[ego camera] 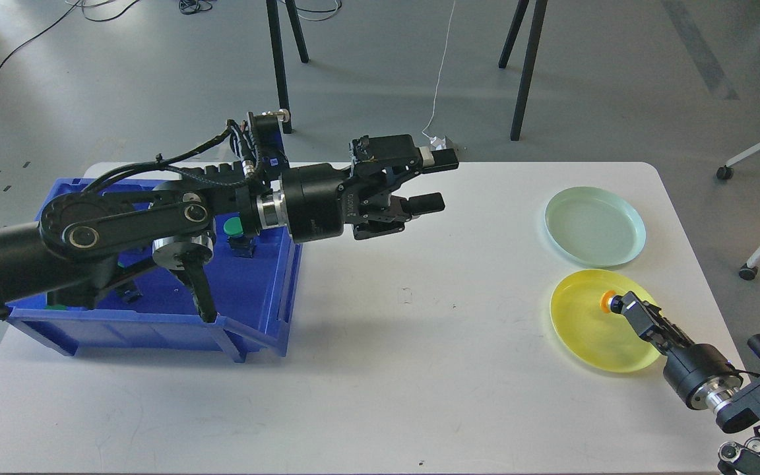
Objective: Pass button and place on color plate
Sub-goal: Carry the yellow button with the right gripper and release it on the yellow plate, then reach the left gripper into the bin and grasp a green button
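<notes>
A single head view looks forward and down from the robot's own head onto a white table (419,343), seen from fairly close. The table fills the lower two-thirds of the frame; beyond its far edge lies grey floor with dark stand legs (525,72). Left arm (123,224) enters from the table's left side, right arm (716,382) from its near right corner.

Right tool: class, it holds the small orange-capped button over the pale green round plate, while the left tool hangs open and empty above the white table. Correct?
Not quite. The head view shows the right tool holding the small orange-capped button over the yellow round plate, not the pale green round plate. The left tool does hang open and empty above the white table.
</notes>
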`<state>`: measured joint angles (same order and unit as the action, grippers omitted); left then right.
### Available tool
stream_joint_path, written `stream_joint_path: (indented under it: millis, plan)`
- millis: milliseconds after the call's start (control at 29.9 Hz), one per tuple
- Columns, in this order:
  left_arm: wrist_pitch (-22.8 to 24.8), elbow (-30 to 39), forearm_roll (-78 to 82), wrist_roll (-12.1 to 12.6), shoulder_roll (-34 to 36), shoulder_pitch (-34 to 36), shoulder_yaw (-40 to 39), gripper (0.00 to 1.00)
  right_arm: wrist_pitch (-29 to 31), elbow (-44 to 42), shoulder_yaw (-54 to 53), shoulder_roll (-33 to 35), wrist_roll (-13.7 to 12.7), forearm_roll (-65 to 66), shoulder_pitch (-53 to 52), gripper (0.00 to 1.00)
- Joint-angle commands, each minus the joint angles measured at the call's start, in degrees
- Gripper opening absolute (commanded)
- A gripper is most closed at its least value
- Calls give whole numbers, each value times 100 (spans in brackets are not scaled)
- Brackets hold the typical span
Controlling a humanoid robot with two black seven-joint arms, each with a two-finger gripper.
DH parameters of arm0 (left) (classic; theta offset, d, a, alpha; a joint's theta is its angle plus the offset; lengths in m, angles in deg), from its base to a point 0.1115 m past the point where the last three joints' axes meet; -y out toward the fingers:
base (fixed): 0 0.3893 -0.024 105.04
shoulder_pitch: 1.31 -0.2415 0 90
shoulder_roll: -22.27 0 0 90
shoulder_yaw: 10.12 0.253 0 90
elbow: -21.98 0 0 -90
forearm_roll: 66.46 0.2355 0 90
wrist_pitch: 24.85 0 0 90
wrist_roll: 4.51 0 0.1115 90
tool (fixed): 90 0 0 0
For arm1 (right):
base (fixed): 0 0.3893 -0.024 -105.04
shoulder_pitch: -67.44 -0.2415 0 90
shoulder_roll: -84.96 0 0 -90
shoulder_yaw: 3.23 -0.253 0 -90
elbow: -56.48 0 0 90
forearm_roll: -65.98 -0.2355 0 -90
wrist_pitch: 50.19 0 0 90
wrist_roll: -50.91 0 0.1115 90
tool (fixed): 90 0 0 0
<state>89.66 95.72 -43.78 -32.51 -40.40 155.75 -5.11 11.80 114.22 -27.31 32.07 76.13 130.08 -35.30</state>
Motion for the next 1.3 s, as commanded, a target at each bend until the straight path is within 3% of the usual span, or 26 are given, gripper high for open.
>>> stream_joint_path:
  millis: [0,201,334,401,535,669,802,936,1036,1270]
  plan:
    - [1,0,0,-1,0,0,0,80,1,9,0,7,0,-3,0,49]
    - [1,0,-9,-1,-8,-8,0,80,1,44,0,51,9,-12,-9,58]
    - [1,0,0,-1,-8,0,0,80,1,88,0,95,18,-12,-9,84]
    - [-8,0,-9,-1,0,0,0,80,1,219,-35,138,70,-30,-9,92]
    - [-130,-9,-87,-1,-8,-8,0,81,1,860,-324,533,97,-100,-9,94]
    - [-824,9,-343,-1,193,-43,8,84,1,1414,-1018,657,97,-564,-62,95]
    - [-808,44,-334,-1,1105,70,0,86,1,1731,-1634,824,44,-1547,-702,95]
    - [-553,-35,-72,-1,2195,211,26,88,1338,1740,-2170,930,35,-2716,-1282,95]
    - [-106,-79,1111,-1,3021,246,26,93,2455,1731,-2793,947,27,-3473,-1398,95]
    - [186,-202,4267,-1,3727,159,122,94,2827,1732,-3208,859,62,-4265,-1258,95]
